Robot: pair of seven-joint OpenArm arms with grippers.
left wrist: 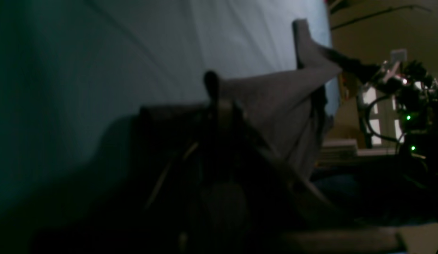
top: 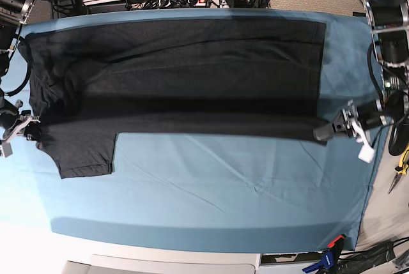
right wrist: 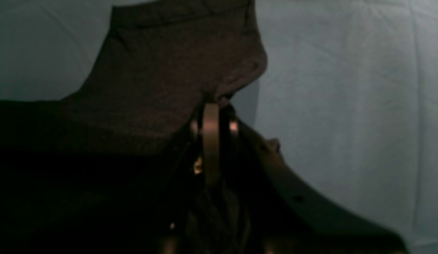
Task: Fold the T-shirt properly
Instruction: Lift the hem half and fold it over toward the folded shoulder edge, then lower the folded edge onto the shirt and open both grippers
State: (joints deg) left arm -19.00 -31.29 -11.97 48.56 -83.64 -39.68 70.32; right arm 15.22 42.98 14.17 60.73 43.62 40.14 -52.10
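Raised, both grippers (top: 323,133) (top: 33,128) pinch T-shirt (top: 192,63) — outstretched.

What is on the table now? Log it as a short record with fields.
garment: black cotton T-shirt, spread lengthwise, near long edge lifted
surface: blue table cloth
left gripper: shut on the T-shirt's edge at one end
right gripper: shut on the T-shirt by the short sleeve
print: not visible
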